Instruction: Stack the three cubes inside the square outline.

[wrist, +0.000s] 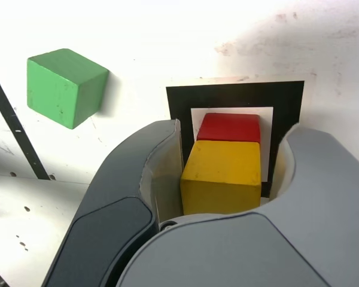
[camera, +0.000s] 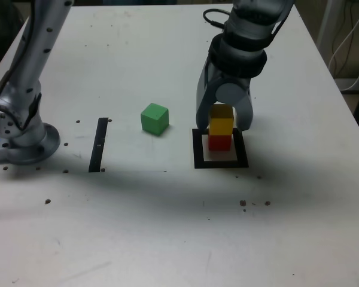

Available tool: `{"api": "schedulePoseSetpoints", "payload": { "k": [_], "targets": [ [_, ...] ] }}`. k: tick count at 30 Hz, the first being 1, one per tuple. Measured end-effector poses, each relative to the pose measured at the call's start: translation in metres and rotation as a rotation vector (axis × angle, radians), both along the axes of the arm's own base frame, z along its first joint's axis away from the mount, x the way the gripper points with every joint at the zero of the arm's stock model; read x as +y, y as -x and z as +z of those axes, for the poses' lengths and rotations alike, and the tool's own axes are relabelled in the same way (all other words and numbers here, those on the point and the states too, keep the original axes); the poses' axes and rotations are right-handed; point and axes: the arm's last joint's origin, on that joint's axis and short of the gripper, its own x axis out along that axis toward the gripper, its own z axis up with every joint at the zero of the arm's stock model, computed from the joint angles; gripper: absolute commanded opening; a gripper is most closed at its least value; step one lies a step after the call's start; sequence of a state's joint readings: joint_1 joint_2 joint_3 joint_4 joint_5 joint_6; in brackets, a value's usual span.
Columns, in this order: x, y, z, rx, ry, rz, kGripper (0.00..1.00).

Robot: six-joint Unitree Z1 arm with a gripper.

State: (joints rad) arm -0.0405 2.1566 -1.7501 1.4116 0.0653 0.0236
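Inside the square outline (camera: 197,150) (wrist: 287,101) a yellow cube (camera: 221,124) (wrist: 222,176) sits on a red cube (camera: 220,142) (wrist: 230,127). My gripper (camera: 223,123) (wrist: 234,131) straddles the yellow cube from above. Its jaws stand a little apart from the cube's sides, and in the wrist view a strip of the black frame shows between the cube and one finger. The gripper is open. A green cube (camera: 154,118) (wrist: 63,86) lies alone on the white table, toward the exterior view's left of the outline.
A straight black strip (camera: 99,145) (wrist: 12,125) lies on the table further toward the exterior view's left. The arm's metal base (camera: 21,140) stands at the left edge. Small dark specks dot the white table (camera: 167,227).
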Motion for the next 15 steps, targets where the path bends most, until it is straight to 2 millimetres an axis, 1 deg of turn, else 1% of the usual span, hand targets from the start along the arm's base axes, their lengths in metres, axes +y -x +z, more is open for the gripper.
{"api": "schedulePoseSetpoints", "payload": {
  "k": [5, 9, 11, 15],
  "targets": [
    [0.000, 0.001, -0.001, 0.004, -0.001, 0.000, 0.94],
    [0.001, 0.003, 0.003, 0.002, -0.009, -0.002, 0.99],
    [0.002, 0.008, 0.014, -0.018, -0.016, -0.004, 0.99],
    [0.006, 0.028, 0.049, -0.079, -0.036, -0.026, 0.99]
  ]
}}
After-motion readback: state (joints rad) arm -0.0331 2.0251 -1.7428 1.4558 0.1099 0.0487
